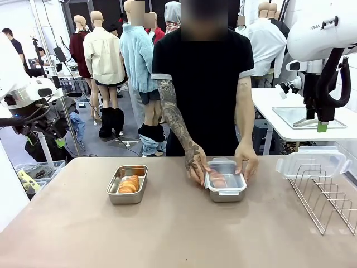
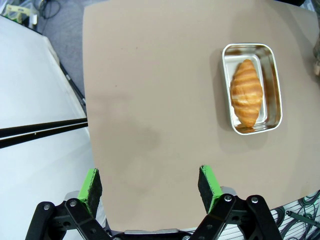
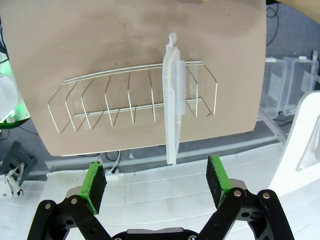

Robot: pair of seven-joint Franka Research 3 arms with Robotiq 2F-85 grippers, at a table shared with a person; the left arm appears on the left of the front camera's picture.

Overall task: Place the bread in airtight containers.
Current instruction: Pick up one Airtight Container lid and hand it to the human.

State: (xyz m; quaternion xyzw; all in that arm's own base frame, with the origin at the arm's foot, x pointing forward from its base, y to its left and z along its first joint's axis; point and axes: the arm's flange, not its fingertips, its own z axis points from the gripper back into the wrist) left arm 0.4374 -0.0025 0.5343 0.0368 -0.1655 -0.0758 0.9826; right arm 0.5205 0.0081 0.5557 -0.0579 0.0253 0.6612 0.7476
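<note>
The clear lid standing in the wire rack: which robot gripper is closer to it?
Right. The right gripper hangs open above the lid in the wire rack; the left gripper is across the table.

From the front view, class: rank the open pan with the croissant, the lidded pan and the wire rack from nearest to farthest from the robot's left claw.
1. Open pan holding a croissant: left of centre, closest to the left claw.
2. Lidded pan: centre, under the person's hands.
3. Wire rack: far right edge of the table.
</note>
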